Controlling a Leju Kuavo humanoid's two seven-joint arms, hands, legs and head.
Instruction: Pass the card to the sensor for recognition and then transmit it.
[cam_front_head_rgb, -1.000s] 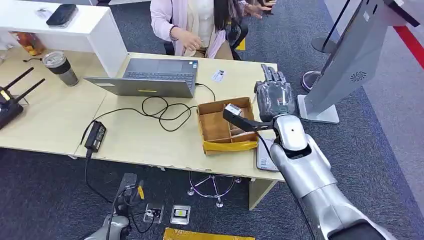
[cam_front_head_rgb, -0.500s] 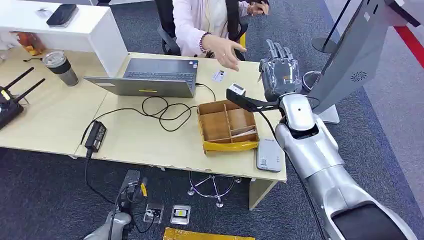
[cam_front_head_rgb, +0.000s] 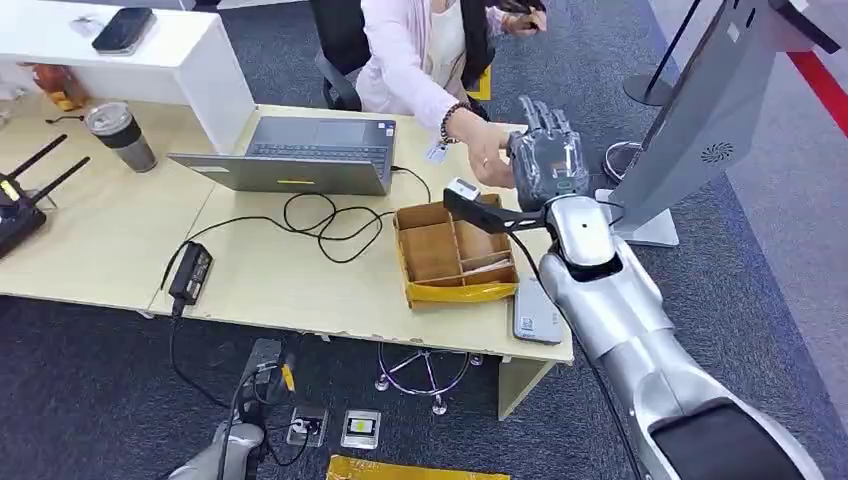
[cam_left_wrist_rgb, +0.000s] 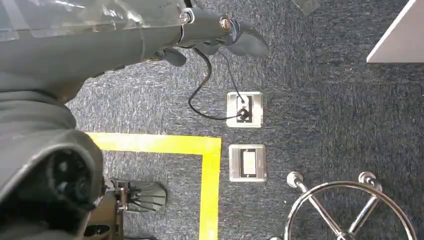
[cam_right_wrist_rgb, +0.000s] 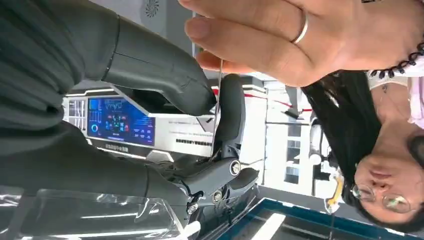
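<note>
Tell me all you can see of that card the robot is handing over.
The card shows edge-on in the right wrist view: a thin, pale, stiff sliver, its face hidden. The right hand pinches it between the thick grey thumb and a dark finger. At its far end the person's hand closes on it with fingertips, so both touch it. In the head view the hands hide it, above the desk's far right corner.

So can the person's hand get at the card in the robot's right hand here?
Probably yes: the person's hand is already at the card, seen edge-on between the right hand's thumb and finger, with nothing between them.
</note>
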